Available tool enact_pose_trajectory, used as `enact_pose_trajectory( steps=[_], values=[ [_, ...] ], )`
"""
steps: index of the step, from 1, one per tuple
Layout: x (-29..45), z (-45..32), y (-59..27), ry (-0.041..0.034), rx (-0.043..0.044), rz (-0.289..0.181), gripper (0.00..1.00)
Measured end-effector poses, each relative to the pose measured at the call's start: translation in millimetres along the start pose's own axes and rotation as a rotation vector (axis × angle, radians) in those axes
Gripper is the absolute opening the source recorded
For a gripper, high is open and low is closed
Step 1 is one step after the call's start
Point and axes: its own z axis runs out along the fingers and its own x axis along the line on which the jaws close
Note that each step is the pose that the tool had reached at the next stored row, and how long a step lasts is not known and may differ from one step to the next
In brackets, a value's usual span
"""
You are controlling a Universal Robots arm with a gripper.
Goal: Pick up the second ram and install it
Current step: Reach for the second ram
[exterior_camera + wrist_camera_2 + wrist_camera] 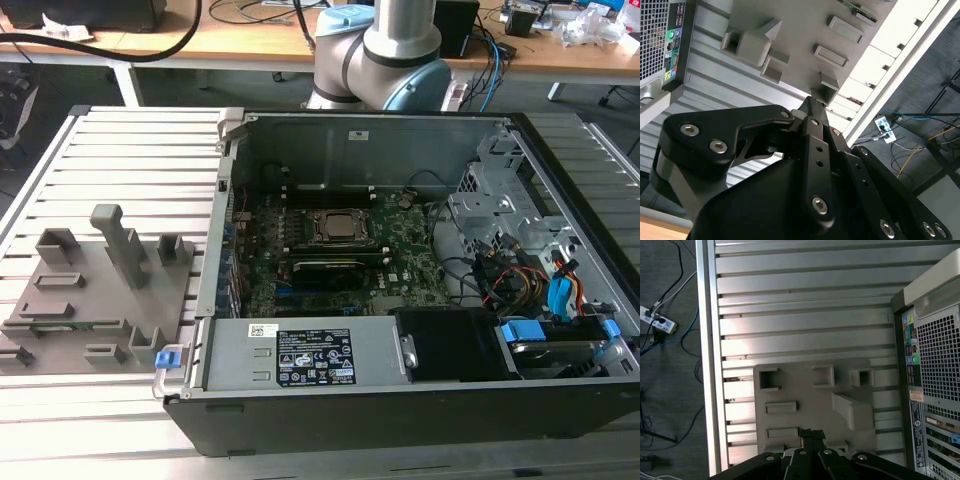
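Note:
In the second wrist view, the second ram (pixel 858 12) is a thin green stick lying at the far edge of the grey holder tray (pixel 790 25). My gripper (pixel 812 100) hangs over the tray's near edge, well short of the ram, with its black fingers pressed together and nothing between them. In the first wrist view, the gripper (pixel 811 432) is again shut above the tray (pixel 810 390). The exterior view has the tray (pixel 90 300) on the slatted table, at the exterior view's left of the open computer case (pixel 380 400).
Inside the case lie the green motherboard (pixel 400 250), the CPU socket (pixel 338 226) and a bundle of cables (pixel 520 280). The tray carries upright grey posts (pixel 118 240). The case's rear panel (pixel 935 365) stands close beside the tray. Cables and a power strip (pixel 657 322) lie on the floor.

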Motion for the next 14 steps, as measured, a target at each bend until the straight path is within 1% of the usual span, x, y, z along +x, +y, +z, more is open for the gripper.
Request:
enact_pose_trajectory(
  steps=[2, 5, 6, 7, 9, 11, 13, 14],
  values=[
    [-0.1, -0.1, -3.3, -0.0001, 0.0000, 0.000, 0.11],
    [-0.9, -0.4, -14.3, 0.0000, 0.0000, 0.000, 0.11],
    [-1.1, -0.4, -16.6, -0.0001, -0.0001, 0.000, 0.11],
    [-1.5, -0.6, -22.6, 0.0000, -0.0001, 0.000, 0.11],
    [-1.9, -0.7, -27.8, -0.0001, 0.0000, 0.000, 0.11],
    [-2.7, -1.0, -37.9, -0.0001, 0.0000, 0.000, 0.11],
    [-3.2, -1.2, -45.2, -0.0001, 0.0000, 0.000, 0.11],
    [-3.7, -1.4, -52.0, 0.0000, 0.0000, 0.000, 0.11]
  ],
)
